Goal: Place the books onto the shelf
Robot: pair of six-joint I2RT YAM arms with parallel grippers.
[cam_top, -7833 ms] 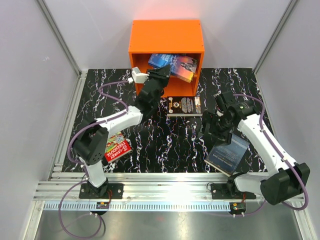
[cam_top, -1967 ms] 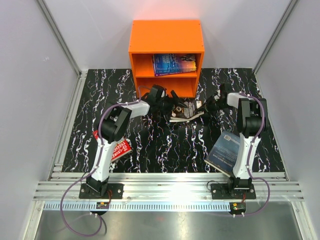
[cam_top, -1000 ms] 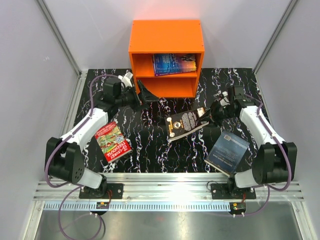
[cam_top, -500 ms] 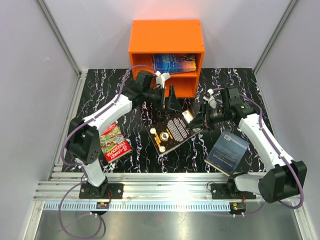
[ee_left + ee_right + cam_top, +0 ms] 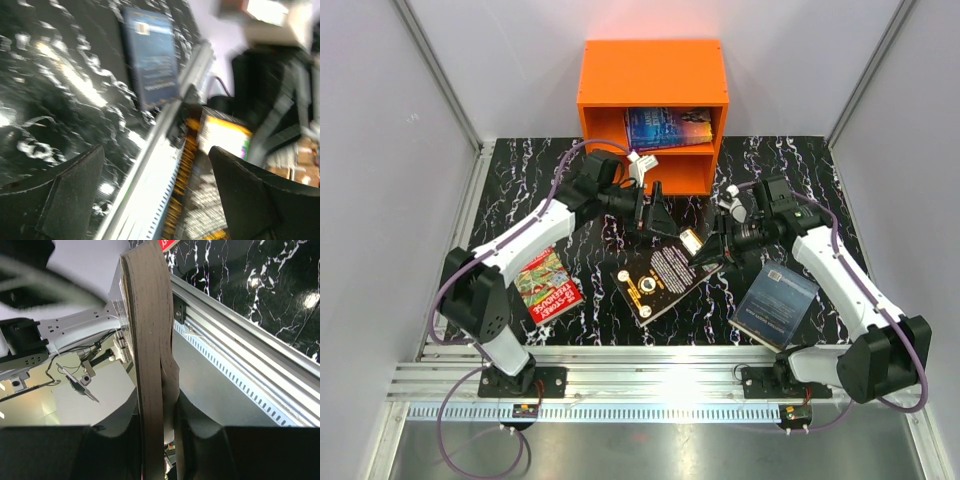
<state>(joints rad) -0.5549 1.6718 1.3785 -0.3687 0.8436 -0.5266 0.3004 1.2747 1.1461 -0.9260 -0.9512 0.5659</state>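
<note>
Top external view gives you the black marbled table [image 5: 520, 190] as the biggest thing, with the orange shelf [image 5: 653, 70] standing at its far edge, open side facing the arms. You can see the blue "Jane Eyre" book [image 5: 668, 127] lying in the upper compartment; whether another book lies under it you cannot tell. The lower compartment shows only orange.

Your left arm reaches from the near left toward the shelf, and your right arm reaches in from the near right toward the middle of the table.

Next come the other books. The dark blue-grey book [image 5: 777, 305] lies flat at the near right, beside the right arm. The black book [image 5: 655, 282] with gold ornament is held up above the middle of the table, well near of the shelf, turned at an angle between the other two. The red-green book [image 5: 545, 283] lies flat at the near left.

Your right gripper [image 5: 710, 250] is clamped on the far right end of the black book. In the right wrist view the book's page edge [image 5: 150, 365] stands pinched between the fingers. The book's near end is clear of the table.

Your left gripper [image 5: 650, 210] hangs just in front of the lower compartment with its fingers [image 5: 70, 195] spread wide and nothing between them.
</note>
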